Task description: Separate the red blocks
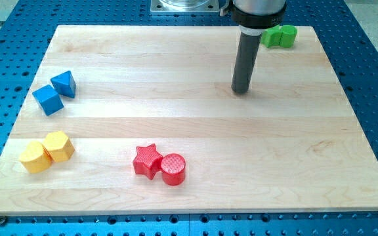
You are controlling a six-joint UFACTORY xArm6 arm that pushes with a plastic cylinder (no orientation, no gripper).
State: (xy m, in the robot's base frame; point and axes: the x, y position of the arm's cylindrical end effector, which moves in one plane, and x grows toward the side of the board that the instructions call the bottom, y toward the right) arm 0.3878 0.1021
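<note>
A red star block (147, 159) and a red cylinder block (173, 169) sit touching each other near the view's bottom, a little left of centre, star on the left. My tip (241, 90) rests on the wooden board (189, 124) in the upper right part, far from the red blocks, up and to the right of them. The dark rod rises from the tip to the view's top edge.
Two blue blocks, a cube (48, 99) and a triangular one (64, 84), sit together at the view's left. Two yellow blocks (33, 157) (59, 145) touch at the lower left. A green block (279, 35) lies at the top right corner, partly behind the rod.
</note>
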